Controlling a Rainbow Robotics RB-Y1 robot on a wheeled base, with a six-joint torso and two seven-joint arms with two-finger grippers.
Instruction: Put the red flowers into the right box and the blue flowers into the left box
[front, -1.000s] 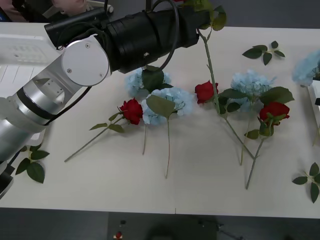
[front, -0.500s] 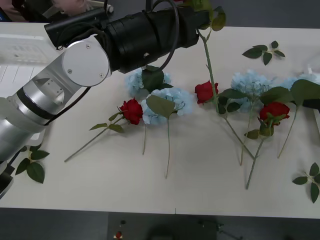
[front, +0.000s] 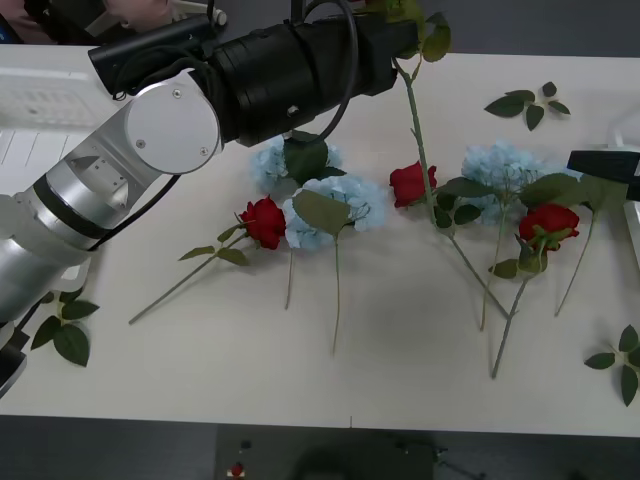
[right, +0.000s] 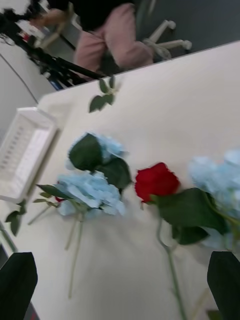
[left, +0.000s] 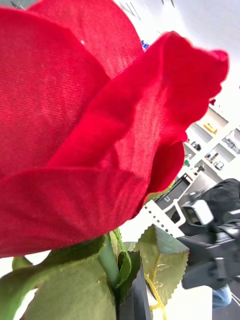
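Observation:
My left gripper (front: 400, 25) is raised over the table's far side, shut on a red flower whose stem (front: 420, 140) hangs down. Its red head (left: 85, 125) sits right against the left wrist camera. Three red flowers lie on the table (front: 264, 221) (front: 411, 184) (front: 548, 222) among blue flowers (front: 335, 205) (front: 290, 160) (front: 500, 165). My right gripper (front: 600, 162) is at the right edge, open (right: 120, 285), above a large green leaf (front: 600, 190) and a thin stem. The left box (front: 40, 110) stands far left. The right box's rim (front: 633, 215) shows at the right edge.
Loose leaf sprigs lie at the front left (front: 65, 335), back right (front: 530, 105) and front right (front: 622, 365). My left arm (front: 180, 120) spans the table's back left. The table's front strip is bare. A seated person and a tripod are beyond the far edge.
A blue flower at the right edge came down and leftward onto the table, its leaf and stem now showing. My right gripper has moved in over it. The left arm holds still.

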